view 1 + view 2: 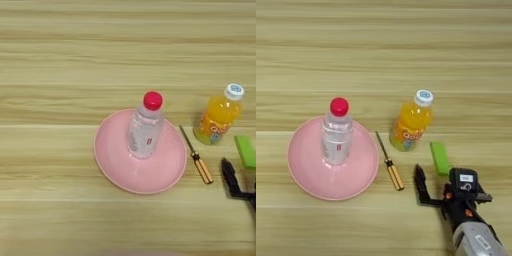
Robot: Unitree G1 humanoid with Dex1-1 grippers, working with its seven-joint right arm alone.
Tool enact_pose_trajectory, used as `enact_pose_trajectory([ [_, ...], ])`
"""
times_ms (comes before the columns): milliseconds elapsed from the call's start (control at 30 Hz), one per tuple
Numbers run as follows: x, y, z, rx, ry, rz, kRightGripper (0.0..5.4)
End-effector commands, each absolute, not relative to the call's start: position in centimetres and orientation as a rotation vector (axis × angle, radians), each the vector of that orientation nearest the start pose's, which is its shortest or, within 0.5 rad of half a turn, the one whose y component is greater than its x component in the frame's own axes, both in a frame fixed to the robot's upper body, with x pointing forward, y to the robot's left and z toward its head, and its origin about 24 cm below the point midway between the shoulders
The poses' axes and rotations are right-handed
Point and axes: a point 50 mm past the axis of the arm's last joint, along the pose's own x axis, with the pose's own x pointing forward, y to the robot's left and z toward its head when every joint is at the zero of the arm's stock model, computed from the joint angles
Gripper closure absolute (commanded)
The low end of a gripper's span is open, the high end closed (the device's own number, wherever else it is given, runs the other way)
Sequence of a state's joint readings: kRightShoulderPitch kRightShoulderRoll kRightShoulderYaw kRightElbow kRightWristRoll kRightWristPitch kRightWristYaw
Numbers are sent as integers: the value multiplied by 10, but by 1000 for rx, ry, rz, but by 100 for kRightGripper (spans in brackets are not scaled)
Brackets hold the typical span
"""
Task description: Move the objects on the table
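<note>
Wood-grain table [406, 45] fills both views. Pink plate [303, 177] sits left of centre, with a clear water bottle [337, 137], red cap, standing upright on it.

Screwdriver [389, 162] lies flat on the table just right of the plate rim, apart from it. Its thin metal shaft points up and left; the amber-and-black handle is at the lower right end.

Orange juice bottle [411, 125], white cap, stands upright on the table above and to the right of the screwdriver, close to the shaft but not touching it.

Green block [439, 158] lies flat just right of and below the juice bottle, long axis running roughly top to bottom.

Right gripper [440, 185] enters from the lower right corner on the silver forearm [478, 242]. One black finger [420, 184] shows clearly, standing between the screwdriver handle and the block, clear of both. The gripper body overlaps the block's lower end in the picture; whether it touches the block I cannot tell. Second finger not made out, so the state of the jaws cannot be read. Nothing visibly held.
</note>
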State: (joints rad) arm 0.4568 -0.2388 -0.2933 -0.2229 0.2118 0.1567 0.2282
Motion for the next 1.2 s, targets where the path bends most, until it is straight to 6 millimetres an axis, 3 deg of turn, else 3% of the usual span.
enact_pose_trajectory([
  [33, 143, -269, 30, -127, 286, -124, 3],
  [733, 138, -258, 58, -169, 185, -80, 3],
  [1200, 132, -228, 74, -181, 110, 92, 3],
])
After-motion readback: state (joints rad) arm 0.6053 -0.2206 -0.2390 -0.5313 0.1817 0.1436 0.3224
